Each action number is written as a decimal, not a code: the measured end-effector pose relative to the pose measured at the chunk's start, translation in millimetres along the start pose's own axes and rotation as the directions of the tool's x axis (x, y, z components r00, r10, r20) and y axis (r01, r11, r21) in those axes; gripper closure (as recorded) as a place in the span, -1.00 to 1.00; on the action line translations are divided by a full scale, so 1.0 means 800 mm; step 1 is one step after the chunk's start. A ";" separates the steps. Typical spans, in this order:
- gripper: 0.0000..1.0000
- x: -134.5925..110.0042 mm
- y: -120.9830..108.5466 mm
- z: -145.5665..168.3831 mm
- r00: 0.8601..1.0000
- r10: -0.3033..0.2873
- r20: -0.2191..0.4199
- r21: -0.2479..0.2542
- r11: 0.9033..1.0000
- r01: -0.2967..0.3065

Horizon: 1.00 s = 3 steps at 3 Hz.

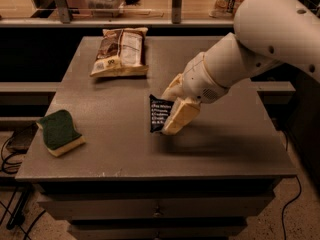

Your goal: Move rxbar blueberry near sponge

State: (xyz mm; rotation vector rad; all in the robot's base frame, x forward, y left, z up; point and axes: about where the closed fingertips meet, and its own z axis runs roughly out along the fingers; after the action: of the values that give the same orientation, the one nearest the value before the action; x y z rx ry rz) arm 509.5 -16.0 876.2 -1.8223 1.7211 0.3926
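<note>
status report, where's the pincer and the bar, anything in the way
Pincer mid-table, shut on blue bar, bar held upright. Sponge front left, well apart. Chip bag at the back, off the line between them.

Robot lab: hand [168, 112] above grey drawer cabinet [230, 151].

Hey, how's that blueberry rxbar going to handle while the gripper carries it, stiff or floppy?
Probably fairly stiff: the rxbar blueberry looks flat, not drooping, in the gripper over the middle of the table. Likely light, since a pinch at one edge holds it. The wrapper looks smooth, so it may pivot or slip.
</note>
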 end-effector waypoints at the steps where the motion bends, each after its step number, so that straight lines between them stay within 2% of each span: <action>1: 1.00 -0.004 0.007 0.013 1.000 0.002 0.005 -0.026 1.000 -0.002; 2: 1.00 -0.039 0.015 0.051 0.997 -0.037 0.065 -0.078 0.996 0.042; 3: 1.00 -0.080 0.024 0.102 0.990 -0.059 0.130 -0.140 0.987 0.077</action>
State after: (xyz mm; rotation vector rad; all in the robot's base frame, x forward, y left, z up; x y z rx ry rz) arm 498.3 84.0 846.0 -1.9089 1.5762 0.6046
